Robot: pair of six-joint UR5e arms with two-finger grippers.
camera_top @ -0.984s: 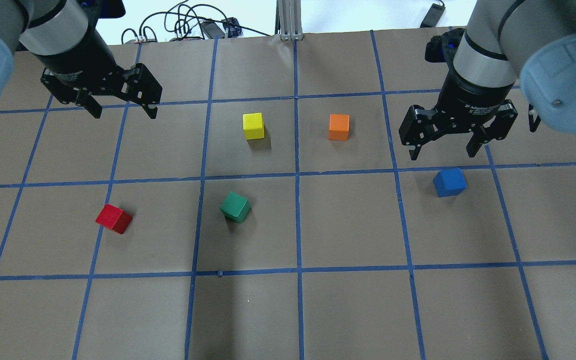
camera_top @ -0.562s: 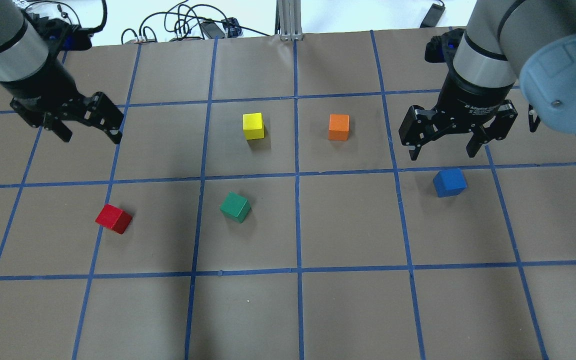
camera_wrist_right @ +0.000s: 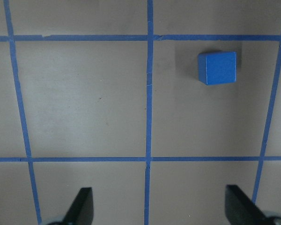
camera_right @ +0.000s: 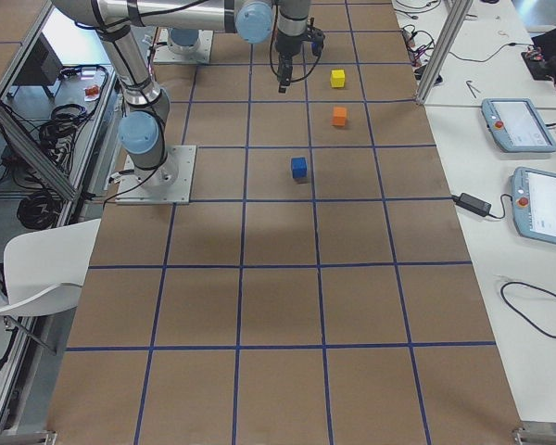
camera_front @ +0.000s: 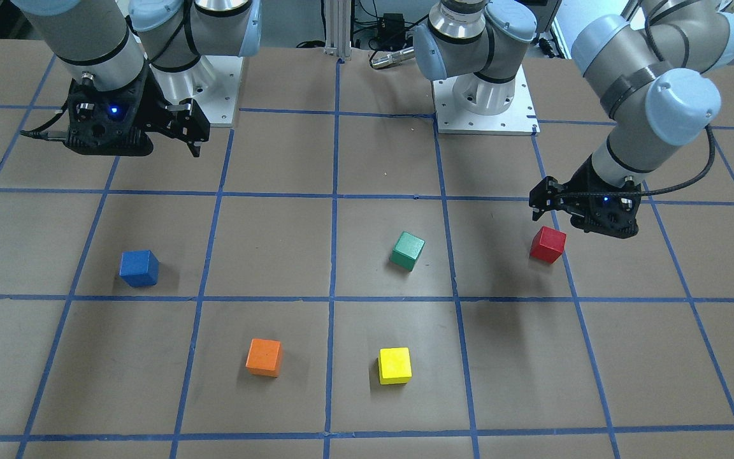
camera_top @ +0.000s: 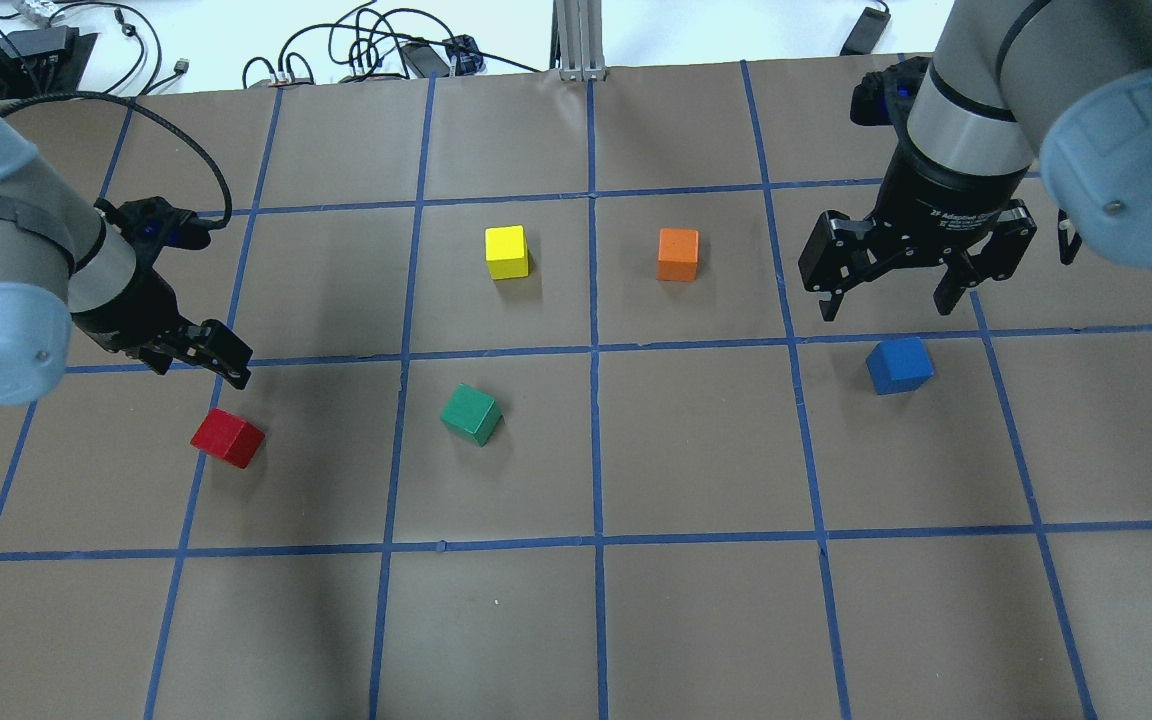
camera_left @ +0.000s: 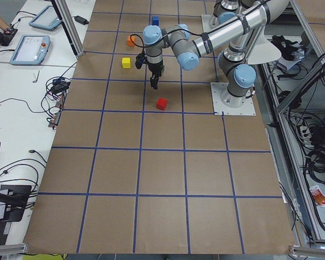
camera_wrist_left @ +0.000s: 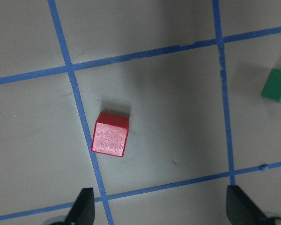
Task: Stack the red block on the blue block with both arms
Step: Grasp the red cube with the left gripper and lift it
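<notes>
The red block point(camera_top: 227, 438) sits on the brown table at the left, on a blue tape line. My left gripper point(camera_top: 201, 371) is open and empty, hovering just behind the block; in the left wrist view the red block point(camera_wrist_left: 111, 134) lies ahead of the left fingertip point(camera_wrist_left: 84, 206). The blue block point(camera_top: 899, 365) sits at the right. My right gripper point(camera_top: 884, 308) is open and empty, hovering just behind the blue block, which shows up and to the right in the right wrist view point(camera_wrist_right: 218, 68). Both blocks also show in the front view: red point(camera_front: 547, 245), blue point(camera_front: 139, 268).
A green cube point(camera_top: 471, 414) sits between the two blocks, tilted to the grid. A yellow cube point(camera_top: 507, 252) and an orange cube point(camera_top: 678, 254) stand farther back in the middle. Cables point(camera_top: 376, 50) lie beyond the table's far edge.
My left arm has swung from the far left corner toward me and down, so its open gripper now hangs close to the red block. The right arm and all cubes have stayed put.
</notes>
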